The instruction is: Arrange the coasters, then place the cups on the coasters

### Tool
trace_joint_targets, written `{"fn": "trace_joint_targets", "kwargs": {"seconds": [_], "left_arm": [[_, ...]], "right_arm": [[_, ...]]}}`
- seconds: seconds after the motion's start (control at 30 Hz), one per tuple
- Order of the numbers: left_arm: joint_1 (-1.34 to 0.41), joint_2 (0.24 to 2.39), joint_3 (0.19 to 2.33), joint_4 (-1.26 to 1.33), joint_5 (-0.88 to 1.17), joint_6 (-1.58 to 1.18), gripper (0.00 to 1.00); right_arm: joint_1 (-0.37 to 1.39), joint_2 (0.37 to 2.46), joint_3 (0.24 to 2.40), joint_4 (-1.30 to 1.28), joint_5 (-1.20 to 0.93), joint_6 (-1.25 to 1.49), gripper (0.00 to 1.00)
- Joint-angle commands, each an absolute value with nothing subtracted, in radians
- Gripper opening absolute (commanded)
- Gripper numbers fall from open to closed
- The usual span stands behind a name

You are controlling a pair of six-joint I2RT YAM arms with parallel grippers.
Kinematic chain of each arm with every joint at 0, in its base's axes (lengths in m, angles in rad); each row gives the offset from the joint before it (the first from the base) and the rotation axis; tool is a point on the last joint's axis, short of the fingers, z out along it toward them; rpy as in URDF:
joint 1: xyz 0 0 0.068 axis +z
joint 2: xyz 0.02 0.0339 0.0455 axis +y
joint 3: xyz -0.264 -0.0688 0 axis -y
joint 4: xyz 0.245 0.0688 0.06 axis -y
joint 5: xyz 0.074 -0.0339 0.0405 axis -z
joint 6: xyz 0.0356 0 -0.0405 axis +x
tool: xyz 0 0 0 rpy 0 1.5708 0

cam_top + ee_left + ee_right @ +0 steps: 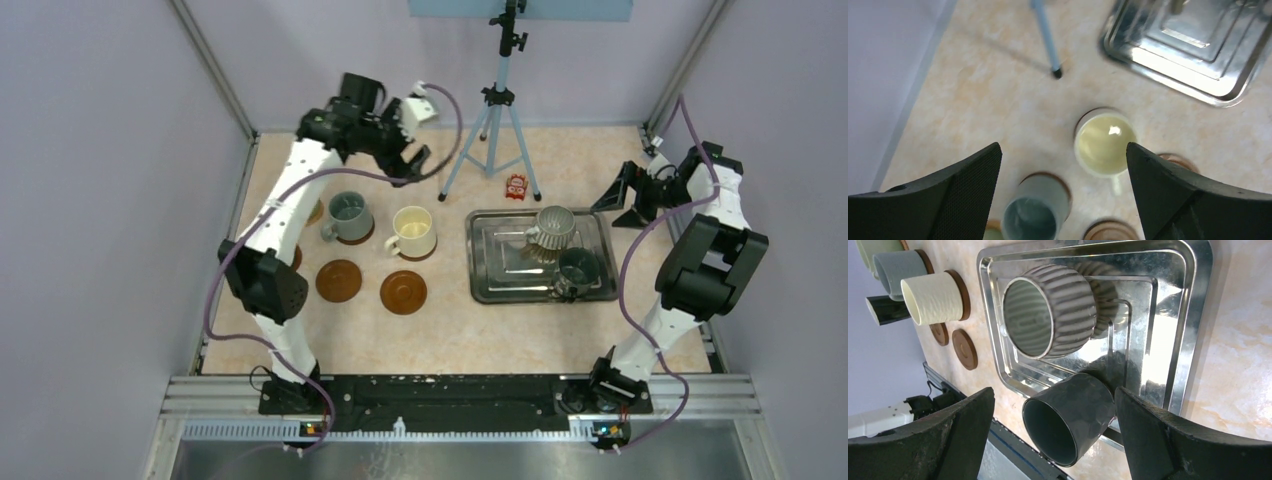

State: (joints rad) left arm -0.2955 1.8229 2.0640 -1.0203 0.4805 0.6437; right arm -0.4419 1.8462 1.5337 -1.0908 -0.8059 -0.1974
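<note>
At the left, the left gripper [412, 166] hangs high over the far part of the worktop with its two fingers spread wide and nothing between them. Below it, toward the left edge, the grey-blue mug [347, 215] and the cream mug [413, 230] each stand upright on a coaster. A pale green mug [873, 249] shows only at the border of the right wrist view, so I cannot tell what it stands on. Nearer to the near edge lie two bare coasters [338, 281], side by side and apart from each other, the second one [403, 292] just in front of the cream mug. On the right half of the worktop is the steel tray [475, 255], and in it the ribbed grey mug [552, 228] stands on the far side and the dark mug [578, 268] on the near side, close together. The right gripper [622, 203] hovers just beside the far right corner of the tray, also with fingers wide apart and empty. In my judgement the coming move depends on this: both mugs in the tray are nearer to the right arm, and the dark mug lies between its fingers in its wrist view, while the free coasters lie to the left of the tray, so a mug must travel leftward across the tray's rim.
</note>
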Motion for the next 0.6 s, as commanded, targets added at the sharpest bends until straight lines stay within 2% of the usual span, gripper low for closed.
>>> {"fn": "trace_joint_targets", "kwargs": {"seconds": [0.0,0.37,0.57], "left_arm": [[-0.507,1.888,2.0,-0.835,0.368,0.464,0.99],[-0.81,2.206,2.119,-0.722,0.373,0.334,0.99],[-0.883,2.358,2.217,-0.698,0.301,0.305,0.82]], "right_arm": [[-0.451,1.819,1.563,-1.051,-0.792,-0.171,0.89],[-0.451,1.791,1.529,-1.014,-0.692,-0.149,0.88],[-0.45,1.773,1.515,-1.004,-0.679,-0.145,0.88]]}}
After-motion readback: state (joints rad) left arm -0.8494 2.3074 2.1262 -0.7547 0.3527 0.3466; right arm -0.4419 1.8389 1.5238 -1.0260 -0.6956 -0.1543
